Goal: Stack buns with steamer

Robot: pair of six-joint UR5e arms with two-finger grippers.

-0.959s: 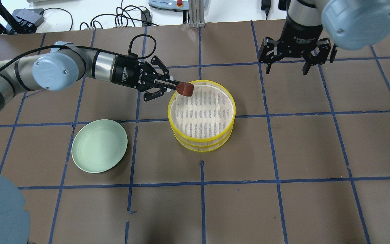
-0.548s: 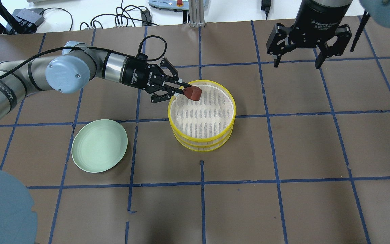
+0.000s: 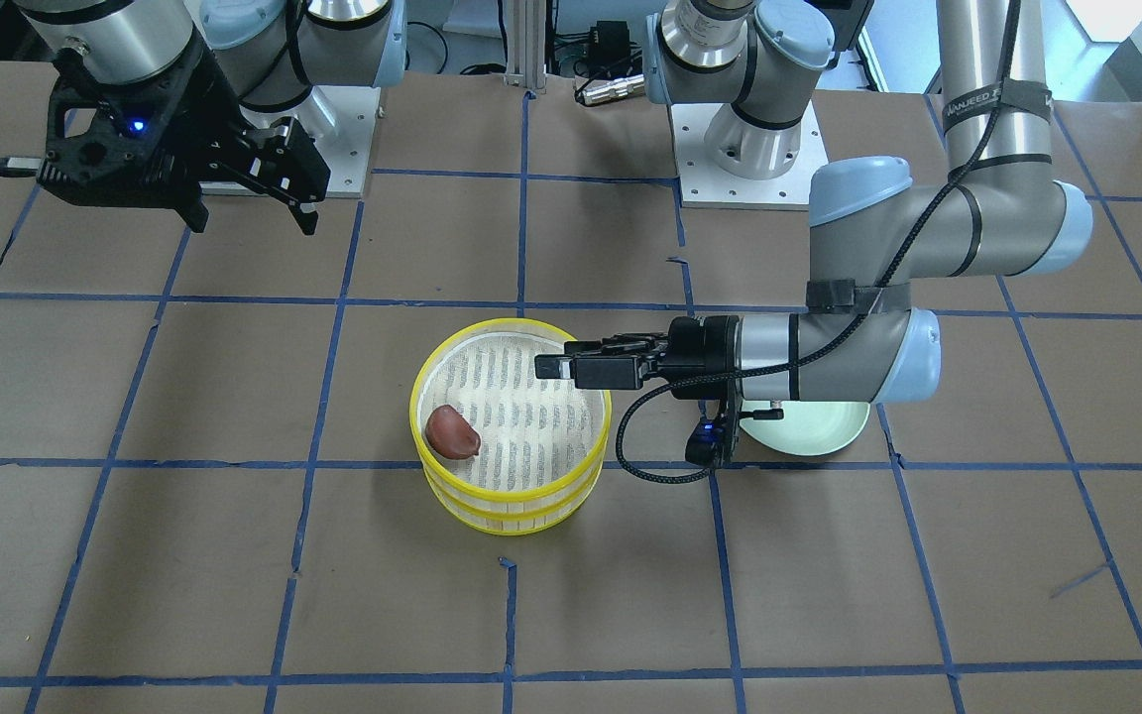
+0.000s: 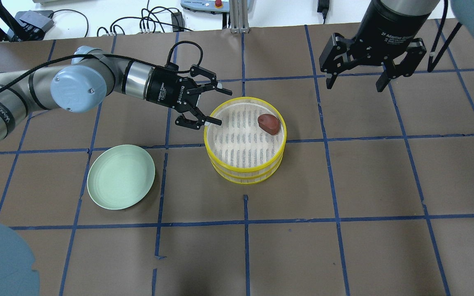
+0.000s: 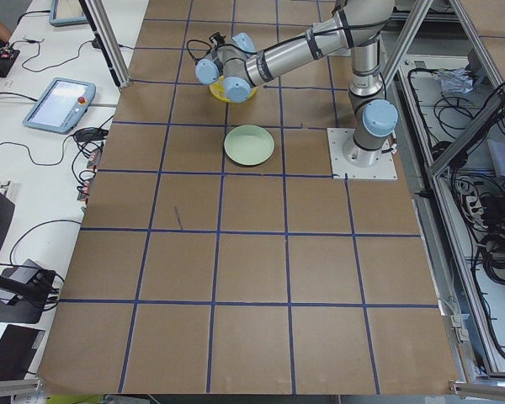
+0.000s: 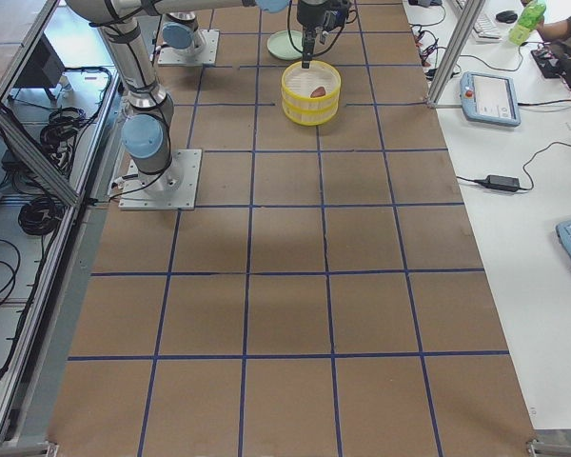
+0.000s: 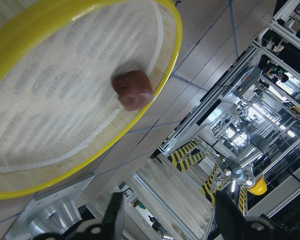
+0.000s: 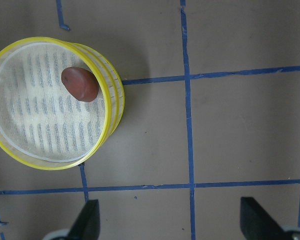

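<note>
The glossy reddish-brown bun (image 4: 268, 123) lies free on the cloth liner inside the yellow two-tier steamer (image 4: 245, 169), near its right rim. It also shows in the front view (image 3: 453, 433), the left wrist view (image 7: 133, 89) and the right wrist view (image 8: 80, 84). My left gripper (image 4: 224, 107) is open and empty, above the steamer's left rim and pointing across it. My right gripper (image 4: 353, 87) is open and empty, high above the table to the far right of the steamer. The white bun is out of view.
A pale green round plate (image 4: 121, 176) sits empty on the brown table to the left of the steamer; my left forearm partly covers it in the front view (image 3: 819, 433). Blue tape lines grid the table. Cables lie beyond the far edge.
My left gripper has opened and let go of the brown bun, which was held over the steamer's left rim and now lies at its right side. My right gripper has shifted slightly.
</note>
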